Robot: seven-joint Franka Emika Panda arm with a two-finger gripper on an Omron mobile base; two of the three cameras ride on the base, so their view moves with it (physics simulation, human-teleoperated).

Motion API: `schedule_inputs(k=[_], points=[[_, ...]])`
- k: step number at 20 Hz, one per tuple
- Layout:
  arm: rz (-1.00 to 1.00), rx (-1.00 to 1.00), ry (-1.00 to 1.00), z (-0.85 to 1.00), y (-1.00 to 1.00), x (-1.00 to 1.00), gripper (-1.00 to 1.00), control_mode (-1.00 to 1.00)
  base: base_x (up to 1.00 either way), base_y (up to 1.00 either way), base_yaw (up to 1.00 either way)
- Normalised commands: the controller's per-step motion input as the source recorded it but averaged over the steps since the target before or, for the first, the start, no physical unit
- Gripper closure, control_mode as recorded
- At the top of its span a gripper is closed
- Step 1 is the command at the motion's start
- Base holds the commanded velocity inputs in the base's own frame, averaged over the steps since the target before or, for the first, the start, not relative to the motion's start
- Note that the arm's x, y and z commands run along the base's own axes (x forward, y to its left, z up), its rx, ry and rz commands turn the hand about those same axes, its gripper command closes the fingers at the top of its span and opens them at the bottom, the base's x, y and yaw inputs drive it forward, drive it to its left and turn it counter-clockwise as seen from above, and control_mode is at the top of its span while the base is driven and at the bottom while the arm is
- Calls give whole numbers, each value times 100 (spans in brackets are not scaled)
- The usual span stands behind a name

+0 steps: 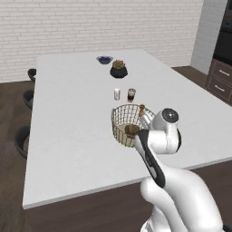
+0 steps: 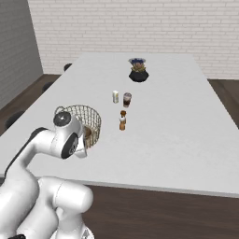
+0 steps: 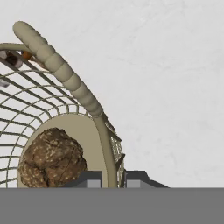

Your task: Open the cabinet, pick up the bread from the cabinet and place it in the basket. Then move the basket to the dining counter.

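The round tan wire basket [image 1: 122, 118] [image 2: 86, 116] stands on the long white dining counter [image 1: 68, 113] [image 2: 177, 121], near the middle of its front part. The lumpy brown bread [image 1: 132, 130] [image 3: 52, 157] lies on the basket's flat bottom. My gripper [image 1: 143, 123] [image 3: 113, 179] comes down on the basket's near rim [image 3: 109, 144], one finger inside the mesh and one outside, open around the rim wire. A thick ribbed roll of rim [image 3: 57, 65] curves away above the bread. A dark wood cabinet is in view.
Just beyond the basket stand a small pepper mill [image 1: 142, 108] [image 2: 123, 120], a dark glass [image 1: 131, 94] and a white shaker [image 1: 117, 94]. Farther back are a dark plant pot [image 1: 118, 69] and a blue bowl [image 1: 104, 59]. Dark stools [image 1: 21, 140] line the left side.
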Motion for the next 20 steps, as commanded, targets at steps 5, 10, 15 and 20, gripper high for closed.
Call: schedule_inputs(k=[5, 10, 15, 20], points=[[0, 0, 0, -46, 7, 100, 100, -100, 0, 0, 0], [0, 0, 8, -26, 1, 91, 100, -100, 0, 0, 0], [0, 0, 12, -12, 4, 78, 100, -100, 0, 0, 0], [0, 0, 8, -9, 3, 51, 100, -100, 0, 0, 0]])
